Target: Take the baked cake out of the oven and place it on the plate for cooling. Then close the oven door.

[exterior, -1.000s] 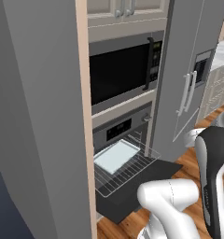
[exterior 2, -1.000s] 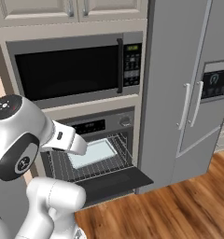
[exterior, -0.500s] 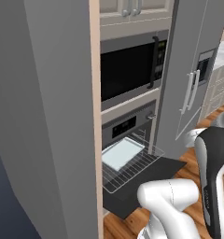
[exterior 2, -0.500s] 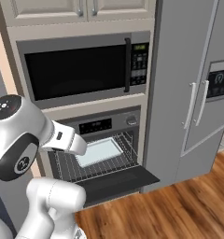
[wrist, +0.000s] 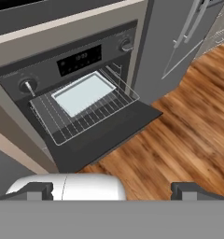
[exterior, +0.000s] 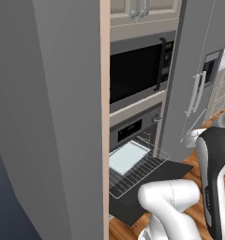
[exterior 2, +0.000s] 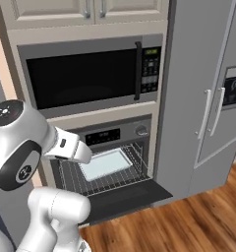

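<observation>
1. Left base view: the oven is seen at centre frame with the oven door dropped flat. The wire rack is slid out over the door, and a pale rectangular tray lies on it. The microwave is set above, the fridge at right.

2. Right base view: the oven is found at lower centre, with the tray on the rack above the lowered door.

3. Hand view: the tray sits upper left on the rack. The gripper is seen at the bottom edge, fingers spread wide and holding nothing, above the wood floor.
</observation>
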